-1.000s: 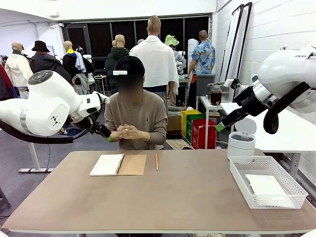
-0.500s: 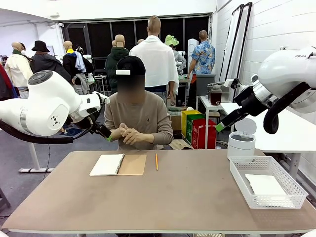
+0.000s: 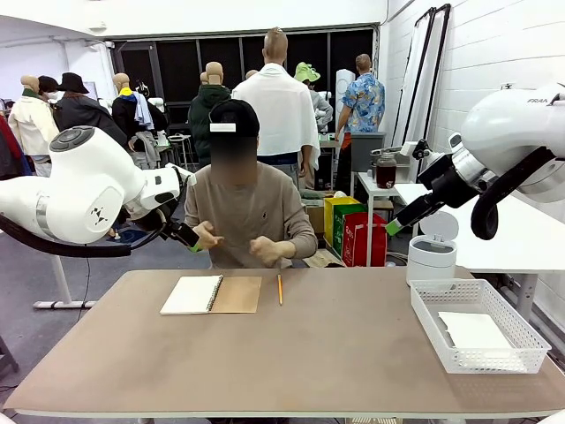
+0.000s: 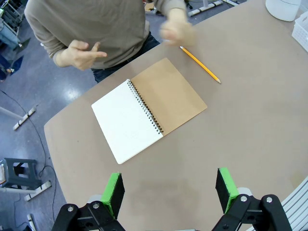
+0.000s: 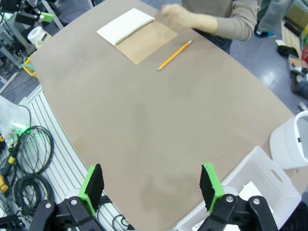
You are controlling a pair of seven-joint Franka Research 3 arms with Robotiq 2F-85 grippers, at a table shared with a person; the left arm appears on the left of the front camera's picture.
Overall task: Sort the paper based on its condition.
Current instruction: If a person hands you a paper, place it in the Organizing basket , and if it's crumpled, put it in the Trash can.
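Observation:
A plain white sheet of paper lies in the white mesh basket at the table's right end; the right wrist view shows a corner of the paper in the basket. My left gripper hangs open high above the table, with nothing between its green pads. My right gripper is open too, high over the table's right end. In the front view both grippers, left and right, are raised off the table at either side of the person.
An open spiral notebook with a brown cover and a yellow pencil lie near the far edge in front of the seated person. A white lidded bin stands beyond the basket. The person's hands hover over the far edge.
The person's hands, clasped a second ago, have come apart and are moving. Neither arm has moved and both grippers remain open.

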